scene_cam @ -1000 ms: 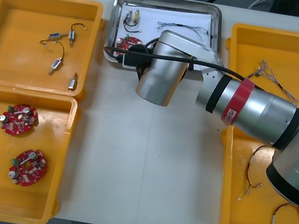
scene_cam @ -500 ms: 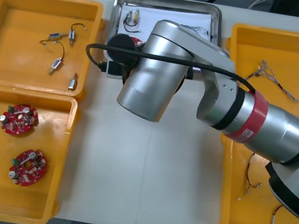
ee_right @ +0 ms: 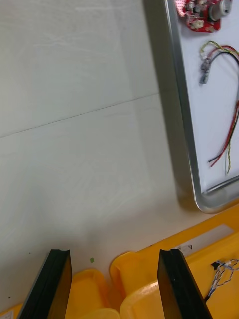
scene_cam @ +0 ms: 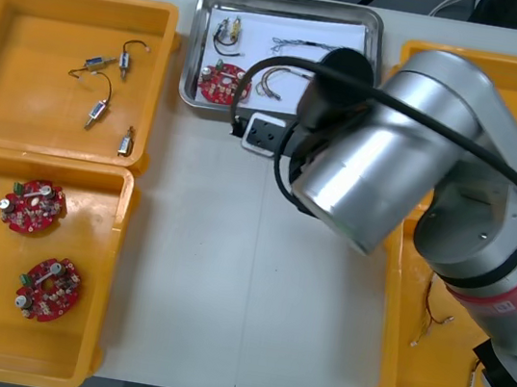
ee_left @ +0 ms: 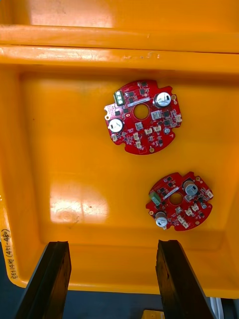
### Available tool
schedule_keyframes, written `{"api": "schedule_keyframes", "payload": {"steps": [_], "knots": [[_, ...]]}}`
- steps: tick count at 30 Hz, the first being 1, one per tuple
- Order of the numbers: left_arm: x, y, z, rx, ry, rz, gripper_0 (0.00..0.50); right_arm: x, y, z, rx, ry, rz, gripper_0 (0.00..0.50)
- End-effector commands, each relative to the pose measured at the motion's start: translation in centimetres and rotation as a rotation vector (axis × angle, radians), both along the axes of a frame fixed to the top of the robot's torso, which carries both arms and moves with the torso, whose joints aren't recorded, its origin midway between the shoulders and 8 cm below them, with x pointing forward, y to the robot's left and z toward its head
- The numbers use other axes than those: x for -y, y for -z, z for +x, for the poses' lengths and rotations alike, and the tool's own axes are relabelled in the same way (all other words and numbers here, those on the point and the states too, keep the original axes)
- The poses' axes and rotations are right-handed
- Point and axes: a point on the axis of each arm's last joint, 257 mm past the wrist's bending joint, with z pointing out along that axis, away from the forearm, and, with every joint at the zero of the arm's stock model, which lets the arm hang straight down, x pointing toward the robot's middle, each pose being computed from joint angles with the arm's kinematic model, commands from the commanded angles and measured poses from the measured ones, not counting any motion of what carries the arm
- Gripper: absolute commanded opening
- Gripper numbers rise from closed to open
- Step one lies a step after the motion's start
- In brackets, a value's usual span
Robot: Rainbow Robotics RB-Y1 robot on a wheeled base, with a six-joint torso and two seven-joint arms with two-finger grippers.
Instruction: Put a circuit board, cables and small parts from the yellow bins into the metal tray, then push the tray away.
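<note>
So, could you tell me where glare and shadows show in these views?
Left wrist view: glare patch on the floor of the yellow bin beyond the open left claw. Right wrist view: the rim of the metal tray shadows the table. Front view: highlights on the right arm.

- A handwritten black marking (ee_left: 10, 250) runs along the side rim of a yellow bin (ee_left: 59, 164), near one corner. The part in brackets looks like "(451-480)"; the rest is not legible.
- A white label (ee_right: 199, 240) sits on the rim of a second yellow bin (ee_right: 149, 281); its print is too small to read.
</note>
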Motion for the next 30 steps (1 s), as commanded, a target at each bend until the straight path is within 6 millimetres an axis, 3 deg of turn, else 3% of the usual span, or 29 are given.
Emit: {"api": "schedule_keyframes", "payload": {"steps": [1, 7, 14, 30], "knots": [[-1.0, -1.0, -0.5, 0.001, 0.072, 0.083, 0.5, 3.3, -2.2, -0.3, 0.041, 0.159, 0.198, 0.5], [-1.0, -1.0, -0.5, 0.001, 0.072, 0.083, 0.5, 7.8, -3.1, -0.3, 0.055, 0.379, 0.392, 0.5], [-1.0, -1.0, -0.5, 0.001, 0.072, 0.083, 0.5, 12.7, -2.6, -1.2, 0.042, 0.583, 0.526, 0.5], [-1.0, -1.0, -0.5, 0.001, 0.072, 0.083, 0.5, 26.3, -2.5, -6.2, 0.016, 0.877, 0.676, 0.5]]}}
